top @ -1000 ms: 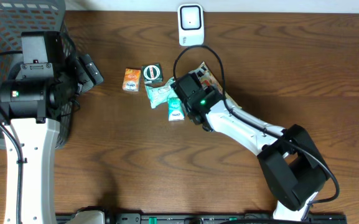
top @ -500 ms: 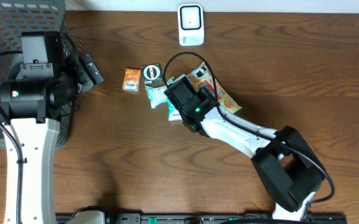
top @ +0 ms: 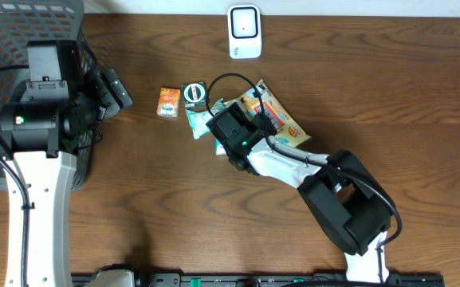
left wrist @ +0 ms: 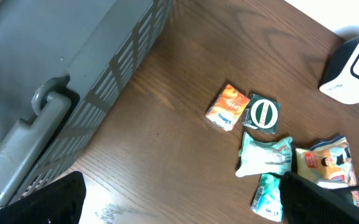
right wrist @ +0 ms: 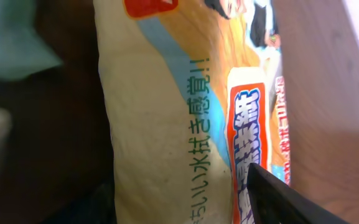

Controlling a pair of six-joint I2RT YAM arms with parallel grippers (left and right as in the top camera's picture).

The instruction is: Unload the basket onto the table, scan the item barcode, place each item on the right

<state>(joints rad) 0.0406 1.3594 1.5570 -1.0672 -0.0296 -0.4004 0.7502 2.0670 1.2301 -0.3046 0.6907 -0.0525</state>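
The item, a cream and orange packet of wipes with printed lettering, lies flat right of centre. It fills the right wrist view [right wrist: 167,106]. My right gripper [top: 249,118] is down over the packet's left end. Its jaws [right wrist: 173,193] stand apart on either side of the packet, and the right fingertip [right wrist: 285,199] overlaps the orange band. The white scanner [top: 244,32] stands at the table's back edge, also seen in the left wrist view [left wrist: 353,68]. My left gripper [top: 114,89] hovers open and empty by the basket, its fingers [left wrist: 42,199] wide apart.
A grey basket [top: 22,24] stands at the far left [left wrist: 73,62]. Beside the packet lie an orange box [top: 168,102], a green square box [top: 195,94], a teal pouch [top: 202,121] and a small teal packet [left wrist: 267,196].
My right gripper has shifted a little left over the packet's end and its jaws have narrowed. The left arm has stayed still.
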